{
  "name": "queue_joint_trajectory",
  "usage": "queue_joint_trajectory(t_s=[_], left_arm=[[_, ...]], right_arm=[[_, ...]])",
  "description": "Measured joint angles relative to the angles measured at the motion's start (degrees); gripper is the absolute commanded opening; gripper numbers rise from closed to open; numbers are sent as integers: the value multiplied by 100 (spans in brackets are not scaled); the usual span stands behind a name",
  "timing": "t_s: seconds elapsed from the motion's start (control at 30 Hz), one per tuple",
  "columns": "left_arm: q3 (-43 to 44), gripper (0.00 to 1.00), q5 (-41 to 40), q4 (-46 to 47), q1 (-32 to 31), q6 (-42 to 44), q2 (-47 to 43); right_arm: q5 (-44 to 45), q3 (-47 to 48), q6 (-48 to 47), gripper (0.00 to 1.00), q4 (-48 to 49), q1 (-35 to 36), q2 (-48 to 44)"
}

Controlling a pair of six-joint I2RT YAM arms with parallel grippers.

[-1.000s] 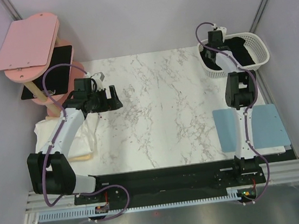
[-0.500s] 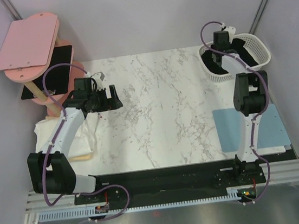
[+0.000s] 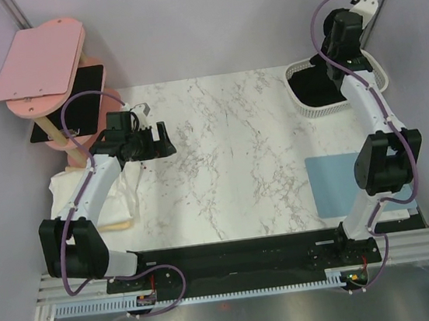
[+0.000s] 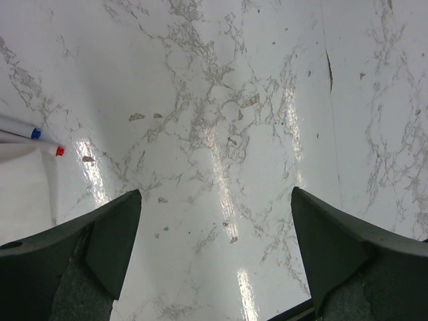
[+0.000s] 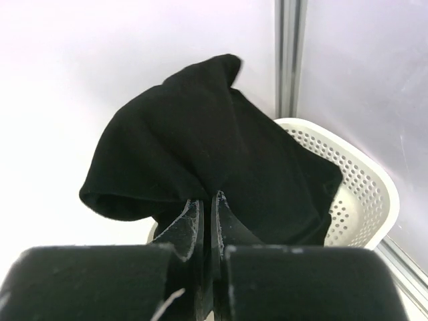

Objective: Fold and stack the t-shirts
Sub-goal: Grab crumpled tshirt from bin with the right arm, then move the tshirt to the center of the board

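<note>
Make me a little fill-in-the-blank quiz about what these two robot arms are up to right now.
The t-shirt pinched between the right fingers is ____ in colour.
The perforated basket just beyond it is ____ in colour.
The left fingers are ____, not shut, over the marble table, and hold nothing.
Missing words: black; white; open.
</note>
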Motion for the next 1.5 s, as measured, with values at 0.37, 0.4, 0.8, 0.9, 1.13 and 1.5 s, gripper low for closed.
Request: queue_joint_trajectory(t_s=[0.37, 0.4, 0.8, 0.9, 1.13, 1.5], left_arm=[[0, 100, -55, -2, 0, 0, -133], [0, 100, -79, -4, 0, 0, -179], [0, 100, -608, 2, 4, -4, -671], [0, 100, -656, 4, 4, -9, -671], [-2, 100, -638, 2, 4, -17, -671], [-210, 100, 120, 210, -39, -461, -479]], right_arm=[[-407, 702, -538, 0, -807, 1355, -232], [-505, 909, -573, 0, -911, 1589, -251], [-1631, 442, -363, 0, -1231, 3394, -1290], [-1840, -350, -258, 0, -1158, 3939, -1217], [-2516, -2295, 216, 23, -1016, 4745, -387], [-3032, -3104, 662, 98, -474, 4819, -129]])
